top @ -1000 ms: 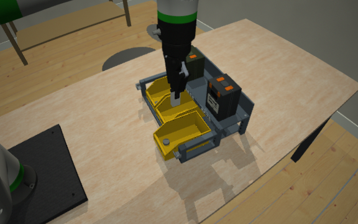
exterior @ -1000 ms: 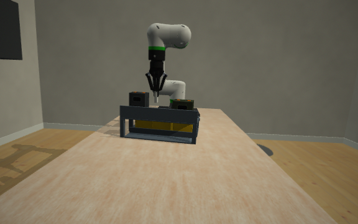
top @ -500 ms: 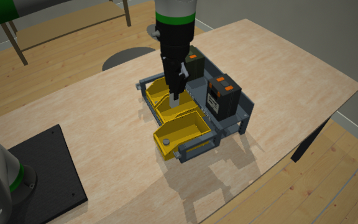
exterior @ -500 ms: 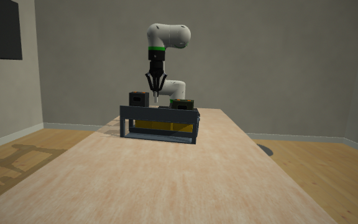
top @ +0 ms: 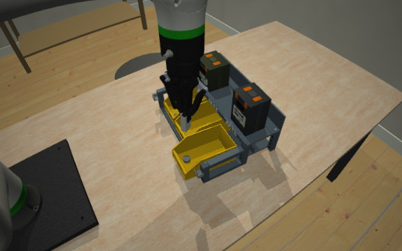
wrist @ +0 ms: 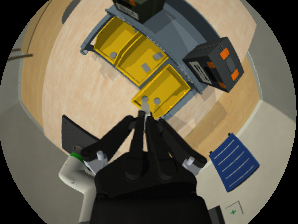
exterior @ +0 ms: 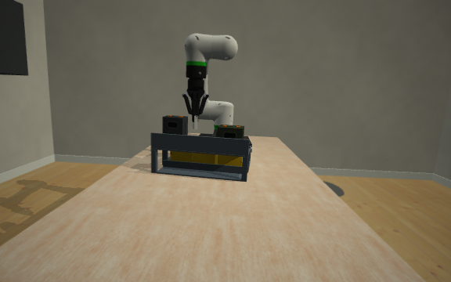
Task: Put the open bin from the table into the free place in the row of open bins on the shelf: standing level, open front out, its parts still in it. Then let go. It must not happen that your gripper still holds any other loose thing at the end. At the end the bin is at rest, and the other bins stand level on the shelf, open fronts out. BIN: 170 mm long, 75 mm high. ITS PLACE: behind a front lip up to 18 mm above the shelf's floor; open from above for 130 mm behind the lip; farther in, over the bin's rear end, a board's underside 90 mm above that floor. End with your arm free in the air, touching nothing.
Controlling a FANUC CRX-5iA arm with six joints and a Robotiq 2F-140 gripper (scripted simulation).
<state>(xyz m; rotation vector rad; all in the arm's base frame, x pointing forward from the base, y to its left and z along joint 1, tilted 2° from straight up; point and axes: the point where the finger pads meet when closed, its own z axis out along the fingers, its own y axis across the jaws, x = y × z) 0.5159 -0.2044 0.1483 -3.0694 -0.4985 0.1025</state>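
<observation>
Three yellow open bins stand in a row in the grey shelf (top: 222,115). The nearest bin (top: 204,148) juts farther out at the front than the middle bin (top: 197,120) and the far bin (top: 171,104), and a small grey part (top: 186,159) lies at its open front. My gripper (top: 185,125) points straight down above the middle bin, shut with nothing between the fingers. In the wrist view the shut fingertips (wrist: 141,119) hang above the row, close to the nearest bin (wrist: 162,92). From behind, the gripper (exterior: 195,123) stands above the shelf (exterior: 200,154).
Two dark boxes with orange tabs (top: 215,70) (top: 250,108) stand on the shelf's upper board just behind the bins, close to my wrist. The robot's black base plate (top: 47,188) lies at the left. A blue ribbed pad (wrist: 233,157) shows in the wrist view.
</observation>
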